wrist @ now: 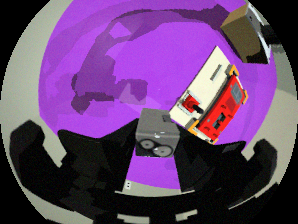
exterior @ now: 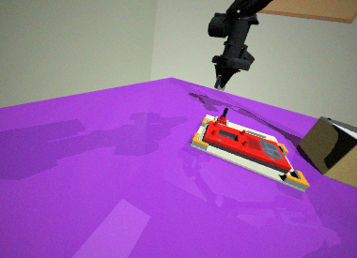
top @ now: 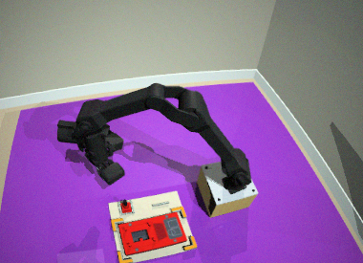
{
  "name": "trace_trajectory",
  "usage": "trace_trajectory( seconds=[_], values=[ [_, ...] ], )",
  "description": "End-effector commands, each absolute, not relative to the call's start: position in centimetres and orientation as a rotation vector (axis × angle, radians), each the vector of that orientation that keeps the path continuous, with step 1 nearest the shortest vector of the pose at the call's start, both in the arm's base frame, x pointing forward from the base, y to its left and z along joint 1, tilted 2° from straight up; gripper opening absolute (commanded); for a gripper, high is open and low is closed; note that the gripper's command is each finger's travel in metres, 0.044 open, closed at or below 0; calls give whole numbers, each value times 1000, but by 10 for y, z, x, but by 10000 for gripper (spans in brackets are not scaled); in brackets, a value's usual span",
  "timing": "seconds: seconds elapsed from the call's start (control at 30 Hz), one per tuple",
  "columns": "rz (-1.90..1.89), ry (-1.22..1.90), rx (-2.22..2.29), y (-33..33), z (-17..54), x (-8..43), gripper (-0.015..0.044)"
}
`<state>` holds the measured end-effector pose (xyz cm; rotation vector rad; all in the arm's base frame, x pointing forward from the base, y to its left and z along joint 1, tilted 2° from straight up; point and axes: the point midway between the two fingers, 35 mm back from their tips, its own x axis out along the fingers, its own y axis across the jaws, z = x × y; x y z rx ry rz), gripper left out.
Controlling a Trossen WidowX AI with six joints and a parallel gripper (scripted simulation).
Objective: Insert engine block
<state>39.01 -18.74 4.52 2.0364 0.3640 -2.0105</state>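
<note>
The grey engine block [wrist: 157, 125] is between my fingers. Its face with two round discs points toward the bottom of the wrist view, and a small dark notch shows at its upper right edge. My gripper [top: 113, 173] [exterior: 219, 86] [wrist: 154, 123] is shut on it and hangs above the mat, behind the tray in the exterior view. The red car body [top: 150, 223] [exterior: 254, 146] [wrist: 232, 103] lies flat in the tray. Its dark opening [top: 140, 235] [exterior: 228, 134] [wrist: 219, 120] is visible. The rib cannot be made out clearly.
The cream tray [top: 143, 205] [wrist: 210, 72] has yellow corner pieces. A red piece with an upright black lever [top: 126, 206] [exterior: 223, 119] [wrist: 190, 104] stands at its end. The arm's base is on a tan box [top: 234, 209] [exterior: 319, 142] [wrist: 242, 37] beside the tray.
</note>
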Motion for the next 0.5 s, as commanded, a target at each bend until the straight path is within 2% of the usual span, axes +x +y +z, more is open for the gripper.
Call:
trace_trajectory(
  seconds=[0.0,0.27,0.47],
  values=[
    [-2006,351,2050,-187,61,390,0],
    [-2017,349,2052,-185,78,387,0],
    [-2017,349,2052,-186,51,386,0]
  ],
)
